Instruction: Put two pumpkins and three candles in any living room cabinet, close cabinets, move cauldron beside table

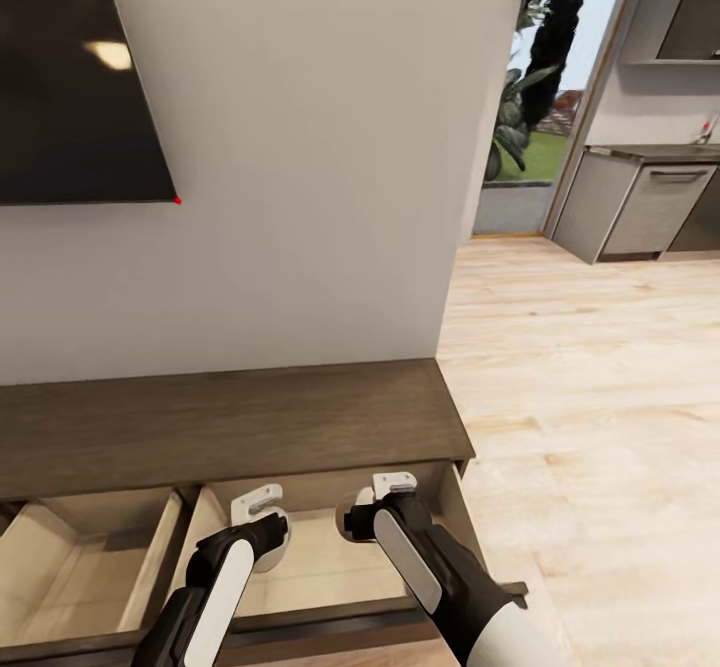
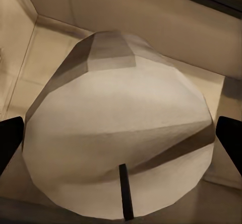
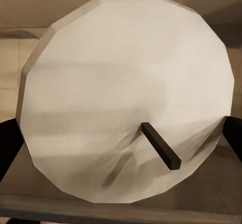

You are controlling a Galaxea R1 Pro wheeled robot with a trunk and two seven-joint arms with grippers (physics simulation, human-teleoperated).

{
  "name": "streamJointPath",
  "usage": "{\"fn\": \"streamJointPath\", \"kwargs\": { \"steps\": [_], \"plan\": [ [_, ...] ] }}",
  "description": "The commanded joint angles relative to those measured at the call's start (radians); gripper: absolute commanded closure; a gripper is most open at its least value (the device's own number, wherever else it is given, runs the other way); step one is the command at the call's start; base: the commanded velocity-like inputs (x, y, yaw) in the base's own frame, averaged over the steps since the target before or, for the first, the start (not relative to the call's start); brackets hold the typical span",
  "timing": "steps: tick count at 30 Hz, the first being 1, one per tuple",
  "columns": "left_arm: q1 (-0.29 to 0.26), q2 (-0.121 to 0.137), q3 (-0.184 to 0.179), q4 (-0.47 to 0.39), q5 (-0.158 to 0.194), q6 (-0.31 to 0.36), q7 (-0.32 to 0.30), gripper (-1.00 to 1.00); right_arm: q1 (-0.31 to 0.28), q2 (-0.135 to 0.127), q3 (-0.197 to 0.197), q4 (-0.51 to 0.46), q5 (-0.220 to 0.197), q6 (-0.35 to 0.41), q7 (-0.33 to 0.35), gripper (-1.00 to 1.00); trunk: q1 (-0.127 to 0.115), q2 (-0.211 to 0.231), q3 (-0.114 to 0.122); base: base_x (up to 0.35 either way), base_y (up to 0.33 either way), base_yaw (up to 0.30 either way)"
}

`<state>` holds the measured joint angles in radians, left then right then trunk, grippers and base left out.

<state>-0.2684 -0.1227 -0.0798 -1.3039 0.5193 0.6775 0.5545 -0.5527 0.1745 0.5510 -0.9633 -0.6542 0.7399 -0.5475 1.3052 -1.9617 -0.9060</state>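
Over the open cabinet [image 1: 330,557], both candles' [image 3: 126,98] wicks face the wrist cameras.

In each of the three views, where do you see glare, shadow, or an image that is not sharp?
Head view: a lamp reflects as a soft glare spot on the dark screen; the open cabinet drawer is partly in shadow. Left wrist view: the candle looms close, faceted, its upper side in shadow. Right wrist view: the other candle shows a faint shadow beside its wick.

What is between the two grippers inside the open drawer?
In the head view, only bare pale drawer floor lies between the left gripper and the right gripper. Each holds a candle.
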Motion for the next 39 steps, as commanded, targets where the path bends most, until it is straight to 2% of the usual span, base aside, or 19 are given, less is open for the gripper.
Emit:
{"fn": "streamJointPath", "kwargs": {
  "steps": [1,7,28,37,39],
  "plan": [
    [0.0,0.0,0.0,0.0,-0.001,0.0,0.0,1.0,0.0,0.0,0.0,0.0,0.0,0.0,0.0,1.0,0.0,0.0,0.0,0.016,0.002,0.153],
    [0.0,0.0,0.0,0.0,-0.001,-0.001,-0.001,1.0,0.0,0.0,0.0,0.0,0.001,0.002,0.0,1.0,0.0,0.0,0.0,0.005,0.001,0.203],
    [0.0,0.0,0.0,0.0,-0.001,-0.001,-0.003,1.0,0.0,0.0,0.0,0.0,0.001,0.001,0.0,1.0,0.073,-0.133,-0.06,0.0,0.0,0.01],
    [0.0,0.0,0.0,0.0,-0.001,-0.001,-0.004,1.0,0.0,0.0,0.001,0.0,0.001,0.001,0.0,1.0,0.107,-0.196,-0.088,0.0,0.0,0.191],
    [0.0,0.0,0.0,0.0,0.0,-0.001,-0.005,1.0,0.0,0.0,0.001,0.0,0.001,0.0,0.0,1.0,0.107,-0.196,-0.088,0.0,0.0,0.039]
  ]
}}
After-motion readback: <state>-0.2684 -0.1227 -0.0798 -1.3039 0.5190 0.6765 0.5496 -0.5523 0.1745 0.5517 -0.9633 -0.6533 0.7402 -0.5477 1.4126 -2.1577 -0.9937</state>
